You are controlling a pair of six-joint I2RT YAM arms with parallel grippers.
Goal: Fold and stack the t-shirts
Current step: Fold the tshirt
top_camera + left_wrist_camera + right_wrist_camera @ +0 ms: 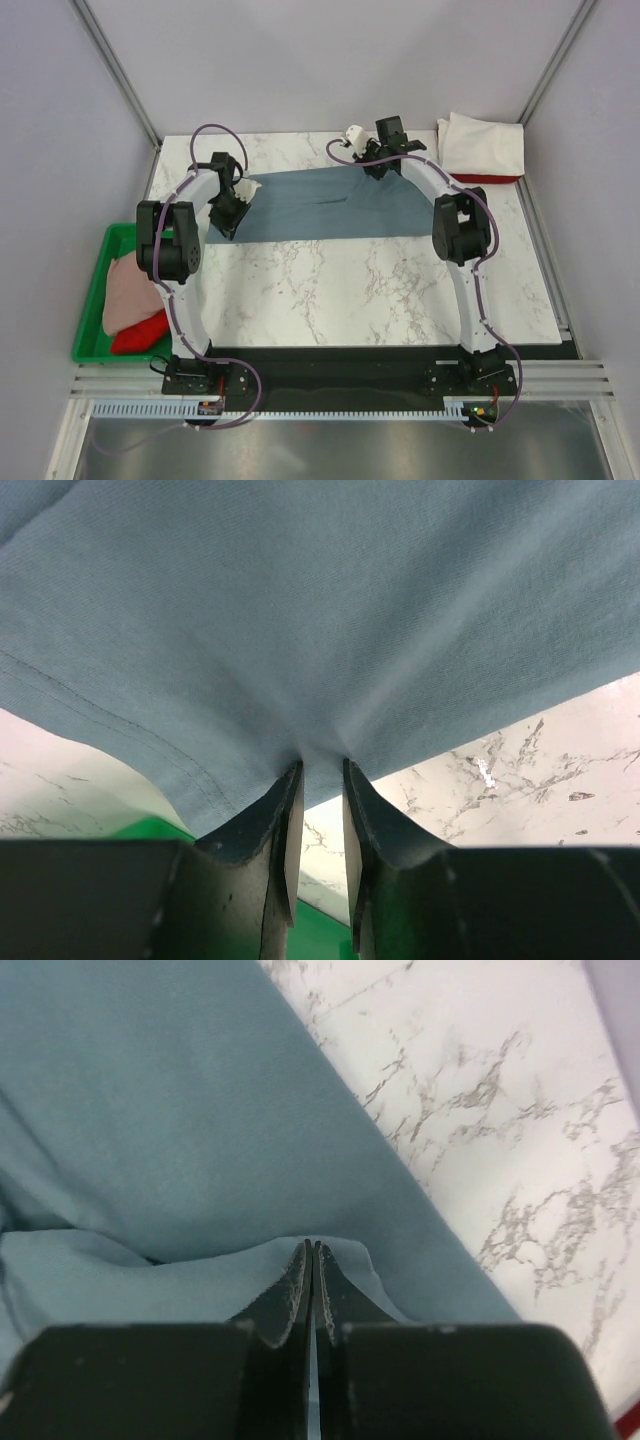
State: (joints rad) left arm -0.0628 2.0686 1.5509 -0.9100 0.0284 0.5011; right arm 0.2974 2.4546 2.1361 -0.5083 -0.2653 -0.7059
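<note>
Left pincer (pixel 321 765), right pincer (pixel 312 1246) each pinch blue-grey t-shirt (pixel 320 205); all views show it.

Bright, even light from above leaves only faint soft shadows on the marble tabletop (pixel 350 290), while both wrist views turn dark and blurred along their bottom edge.

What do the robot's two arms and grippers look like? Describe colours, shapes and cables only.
Both the left arm and right arm have white links joined by bulky black joints, on black bases. A purple cable loops along each. The left gripper and right gripper have dark, tapering fingers; the left's inner faces look pale.
</note>
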